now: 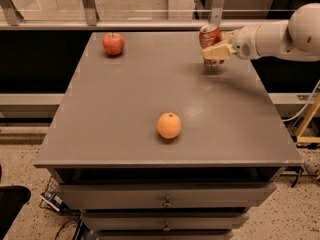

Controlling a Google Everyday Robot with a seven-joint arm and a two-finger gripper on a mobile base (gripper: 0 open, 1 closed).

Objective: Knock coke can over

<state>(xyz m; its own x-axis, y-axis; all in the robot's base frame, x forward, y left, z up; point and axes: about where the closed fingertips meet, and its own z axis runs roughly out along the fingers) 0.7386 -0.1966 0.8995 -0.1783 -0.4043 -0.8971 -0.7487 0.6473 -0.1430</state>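
Note:
The coke can [209, 38], red with a silver top, is held just above the back right of the grey table [125, 109], leaning slightly. My gripper [220, 45] reaches in from the right on a white arm [280, 36]. One cream finger [217, 52] crosses the can's front at mid height and the other sits behind its upper right, so the can is between the jaws and the gripper looks shut on it.
A red apple [113, 43] sits at the back left of the table. An orange [169, 125] lies near the front middle. Drawers [165, 196] are under the tabletop. A rail and glass panels run behind the table's back edge.

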